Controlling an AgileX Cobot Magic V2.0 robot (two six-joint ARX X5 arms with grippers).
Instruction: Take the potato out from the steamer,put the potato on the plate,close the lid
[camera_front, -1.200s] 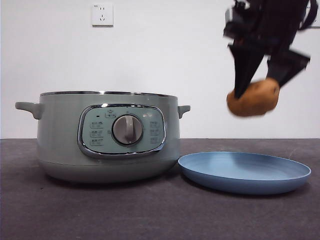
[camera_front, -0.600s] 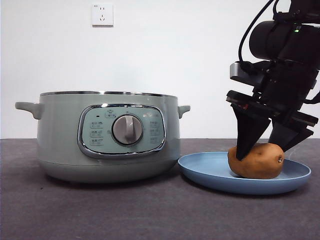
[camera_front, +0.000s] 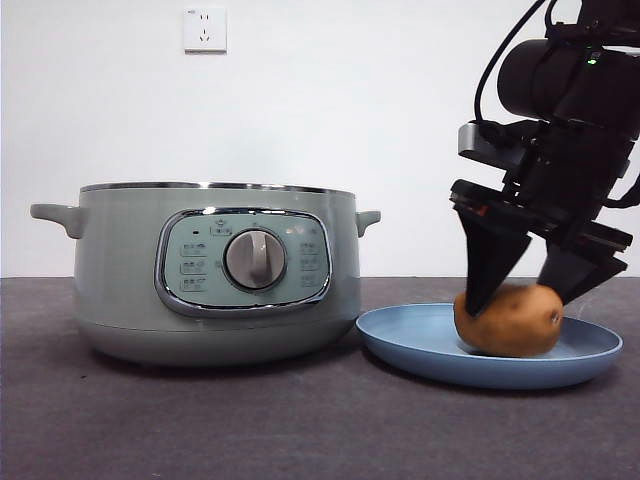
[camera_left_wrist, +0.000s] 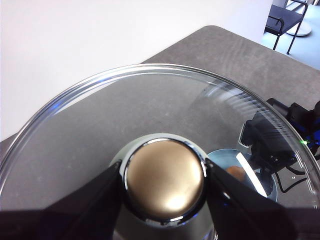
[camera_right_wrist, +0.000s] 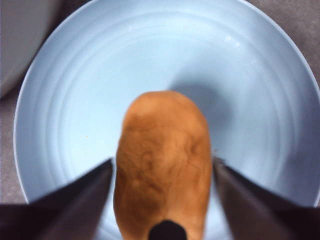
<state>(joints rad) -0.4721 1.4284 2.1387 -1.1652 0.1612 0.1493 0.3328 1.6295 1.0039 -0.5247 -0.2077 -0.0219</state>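
The brown-orange potato (camera_front: 508, 322) lies in the light-blue plate (camera_front: 420, 345), right of the pale-green steamer (camera_front: 120, 250), which stands with no lid on it. My right gripper (camera_front: 515, 300) hangs over the potato (camera_right_wrist: 162, 150). Its jaws flank the potato open, with only a thin gap on each side. The plate (camera_right_wrist: 75, 75) fills the right wrist view. My left gripper (camera_left_wrist: 165, 185) is shut on the knob of the glass lid (camera_left_wrist: 75, 130) and holds it in the air, out of the front view.
A white wall socket (camera_front: 204, 28) is on the wall behind the steamer. The steamer's side (camera_right_wrist: 20, 40) sits close to the plate's rim. A chair (camera_left_wrist: 290, 20) stands beyond the table's far corner. The plate, potato and right arm show through the lid's glass.
The right gripper came down from mid-air with the potato and set it in the plate. Since half a second ago the potato has turned slightly and the jaws have eased off it.
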